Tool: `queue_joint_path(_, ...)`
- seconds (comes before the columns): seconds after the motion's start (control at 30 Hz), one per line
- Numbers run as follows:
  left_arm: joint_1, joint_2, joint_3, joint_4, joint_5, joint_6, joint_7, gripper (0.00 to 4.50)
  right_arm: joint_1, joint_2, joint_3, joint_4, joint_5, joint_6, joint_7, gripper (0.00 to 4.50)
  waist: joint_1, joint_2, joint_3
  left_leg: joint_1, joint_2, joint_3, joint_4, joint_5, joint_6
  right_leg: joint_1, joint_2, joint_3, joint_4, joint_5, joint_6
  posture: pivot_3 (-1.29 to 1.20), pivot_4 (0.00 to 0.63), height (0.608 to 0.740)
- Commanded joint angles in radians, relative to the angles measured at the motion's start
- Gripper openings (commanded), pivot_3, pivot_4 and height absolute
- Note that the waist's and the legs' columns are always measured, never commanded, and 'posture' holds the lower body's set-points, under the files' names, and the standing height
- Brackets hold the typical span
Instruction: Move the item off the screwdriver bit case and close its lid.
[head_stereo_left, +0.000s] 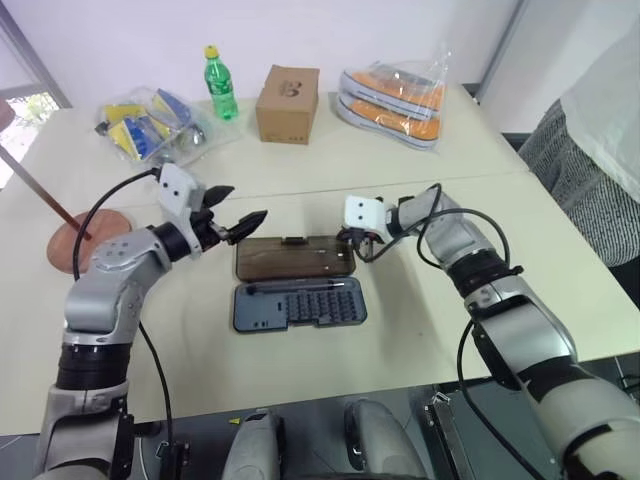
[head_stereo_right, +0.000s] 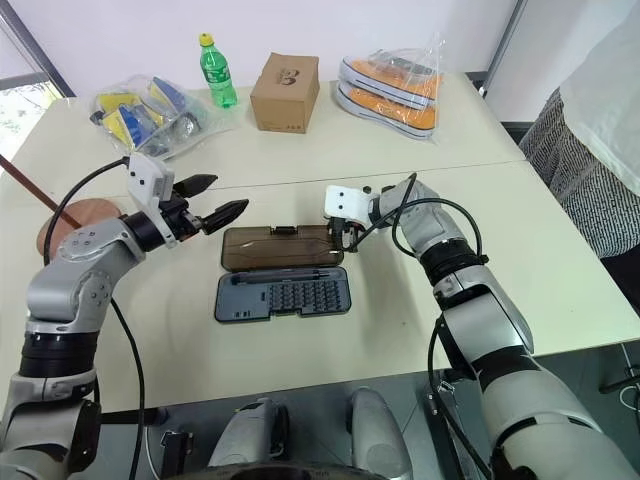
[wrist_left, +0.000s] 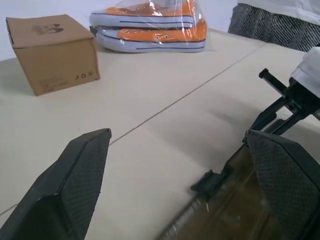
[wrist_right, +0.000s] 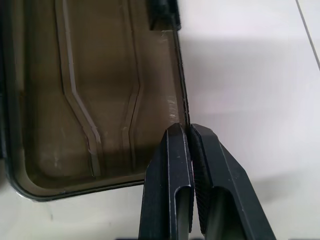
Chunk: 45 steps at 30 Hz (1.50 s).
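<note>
Head views: the flat screwdriver bit case (head_stereo_left: 299, 304), a dark grey plastic tray with rows of small bits, lies open at the middle of the pale worktop (head_stereo_left: 400, 170), its translucent smoky-brown rectangular lid (head_stereo_left: 296, 258) flat at the tray's 12 o'clock. The reddish-brown wooden stand (head_stereo_left: 78, 240), round base with a thin rod, sits well apart at the case's 9 o'clock. The left gripper (head_stereo_left: 238, 212) hovers just off the lid's 10 o'clock corner, fingers spread wide and empty. The right gripper (head_stereo_right: 345, 238) meets the lid's 3 o'clock edge.

Left wrist view: both black fingers (wrist_left: 65, 192) stand far apart, the lid's latch edge between them; beyond are a brown cardboard box (wrist_left: 52, 50) and bagged orange shoes (wrist_left: 152, 25).

Right wrist view: the fingers (wrist_right: 172, 185) are pressed together at the lid's rim, whether pinching it I cannot tell.
</note>
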Motion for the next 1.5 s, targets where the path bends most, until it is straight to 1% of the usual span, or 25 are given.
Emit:
queue_joint_path(0.03, 0.005, -0.002, 0.008, -0.036, 0.003, -0.02, 0.004, 4.5, -0.001, -0.039, 0.013, 0.064, -0.05, 0.015, -0.074, 0.02, 0.004, 0.0, 0.0, 0.001, 0.0, 0.0, 0.0, 0.001, -0.001, 0.001, 0.0, 0.0, 0.0, 0.0, 0.0, 0.0, 0.15, 0.74)
queue_joint_path(0.17, 0.003, -0.008, 0.004, -0.035, 0.007, -0.022, 0.005, 4.5, 0.007, -0.063, 0.004, 0.047, -0.036, 0.024, -0.076, 0.02, 0.012, 0.0, 0.0, 0.002, -0.001, 0.0, 0.001, 0.002, -0.003, 0.003, 0.0, 0.0, 0.0, 0.0, -0.001, 0.0, 0.15, 0.74)
queue_joint_path(0.3, -0.002, -0.013, 0.0, -0.029, 0.011, -0.025, 0.003, 4.5, 0.021, -0.079, -0.014, -0.01, -0.009, 0.041, -0.063, 0.02, 0.018, 0.0, 0.0, 0.001, -0.001, 0.0, 0.002, 0.002, -0.004, 0.003, -0.001, -0.001, 0.0, 0.0, 0.0, 0.0, 0.15, 0.74)
queue_joint_path(0.5, -0.01, -0.021, -0.004, -0.019, 0.017, -0.027, -0.002, 4.5, 0.055, -0.075, -0.032, -0.139, 0.03, 0.062, -0.029, 0.02, 0.018, 0.0, 0.0, -0.001, -0.002, 0.001, 0.002, 0.002, -0.004, 0.002, -0.001, -0.002, 0.0, 0.001, 0.0, 0.0, 0.15, 0.74)
queue_joint_path(0.83, -0.009, -0.03, -0.003, -0.023, 0.023, -0.024, -0.003, 4.5, 0.049, -0.062, -0.024, -0.267, 0.046, 0.092, -0.006, 0.02, 0.008, 0.0, 0.0, -0.001, -0.001, 0.001, 0.001, 0.002, -0.003, 0.001, 0.001, -0.002, 0.0, 0.001, 0.0, 0.0, 0.15, 0.74)
queue_joint_path(1.3, 0.017, -0.034, 0.008, -0.05, 0.018, -0.018, 0.014, 4.5, 0.026, -0.002, 0.009, -0.243, 0.037, 0.029, -0.011, 0.02, 0.009, 0.0, 0.0, -0.001, 0.0, 0.001, 0.001, 0.002, -0.003, 0.0, 0.001, -0.001, 0.0, 0.001, 0.0, 0.0, 0.15, 0.74)
queue_joint_path(1.5, 0.019, -0.037, 0.007, -0.056, 0.016, -0.017, 0.02, 4.5, 0.007, 0.002, 0.031, -0.191, 0.006, -0.09, -0.046, 0.02, 0.008, 0.0, 0.0, -0.001, 0.0, 0.0, 0.001, 0.002, -0.003, 0.0, 0.001, -0.001, 0.0, 0.001, 0.0, 0.0, 0.15, 0.74)
